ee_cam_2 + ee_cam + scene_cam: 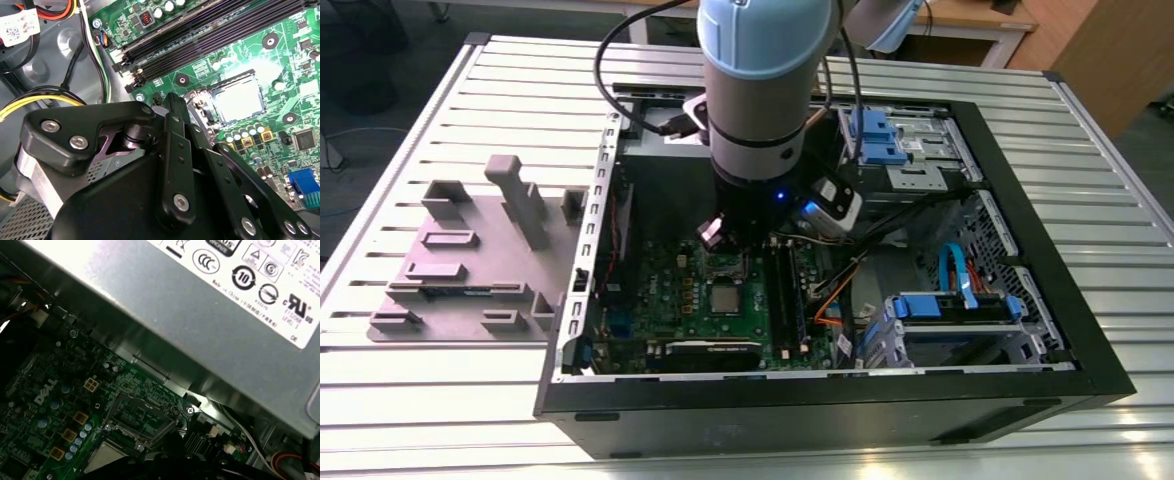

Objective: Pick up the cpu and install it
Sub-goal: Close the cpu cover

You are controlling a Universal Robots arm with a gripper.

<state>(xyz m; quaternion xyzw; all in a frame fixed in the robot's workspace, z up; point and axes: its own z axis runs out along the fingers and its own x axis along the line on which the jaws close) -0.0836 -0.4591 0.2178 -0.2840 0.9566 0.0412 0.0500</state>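
Note:
The cpu [239, 101] is a small silvery-white square lying flat in its socket on the green motherboard [280, 60]; it also shows as a pale square [724, 297] in the exterior view and as the cpu [106, 456] in the first wrist view. The socket's metal frame [142, 417] stands hinged open beside the chip. My gripper [172, 112] is inside the open computer case, just above the board, its tip beside the open frame and a little off the cpu. The gripper [728, 236] hangs under the arm and holds nothing that I can see.
The grey power-supply box [210, 315] runs close along the socket. Black memory slots [210, 35] lie beside the cpu. Cables [60, 95] and blue drive bays [947, 300] crowd the case's right side. A grey parts fixture [467, 260] stands at the exterior view's left on the slatted table [400, 120].

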